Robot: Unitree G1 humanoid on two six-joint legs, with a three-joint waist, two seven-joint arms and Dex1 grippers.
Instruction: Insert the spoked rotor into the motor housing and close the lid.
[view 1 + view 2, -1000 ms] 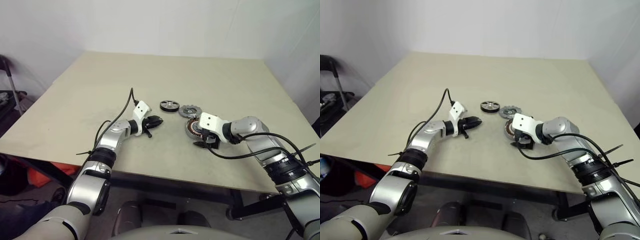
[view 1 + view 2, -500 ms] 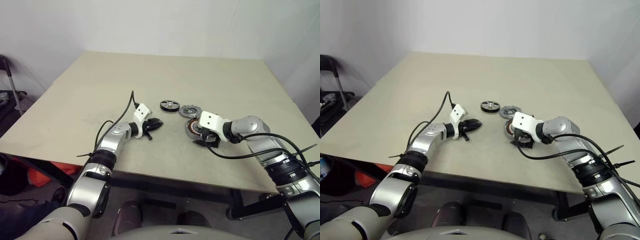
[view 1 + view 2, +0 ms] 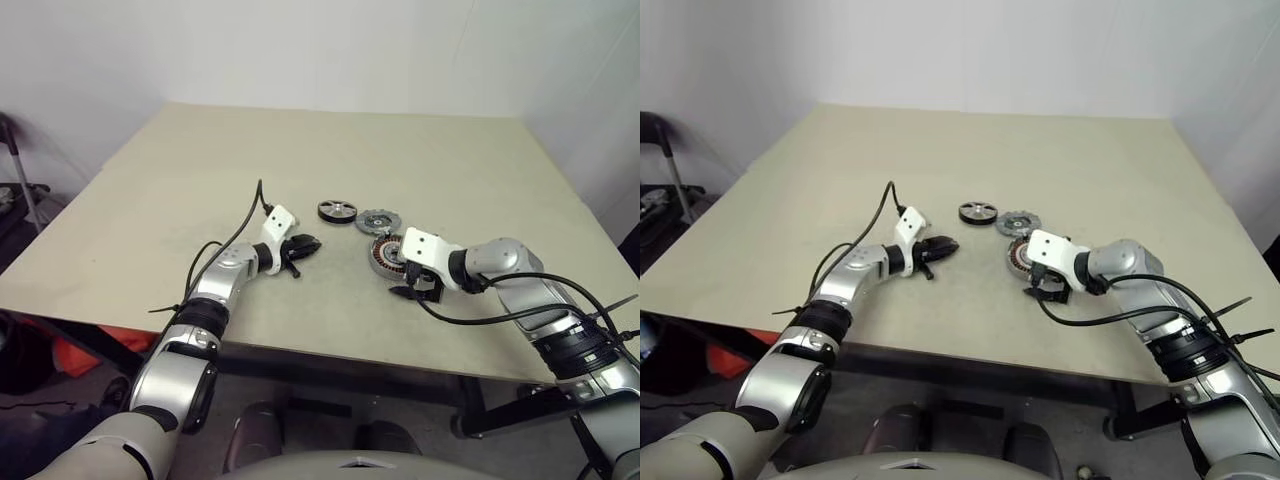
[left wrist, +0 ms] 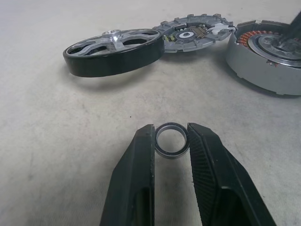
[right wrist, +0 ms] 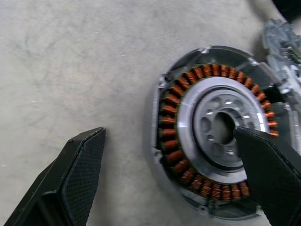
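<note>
Left wrist view: hand (image 4: 170, 140) pinching ring (image 4: 171, 140)

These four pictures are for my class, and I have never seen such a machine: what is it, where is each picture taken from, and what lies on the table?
It is a two-armed humanoid robot. Two pictures come from its head, two from cameras on its wrists. On the table lie a spoked rotor, a notched lid and a motor housing with copper windings. The left gripper pinches a small metal ring. The right gripper is open, one finger over the housing's hub, one outside.
</note>
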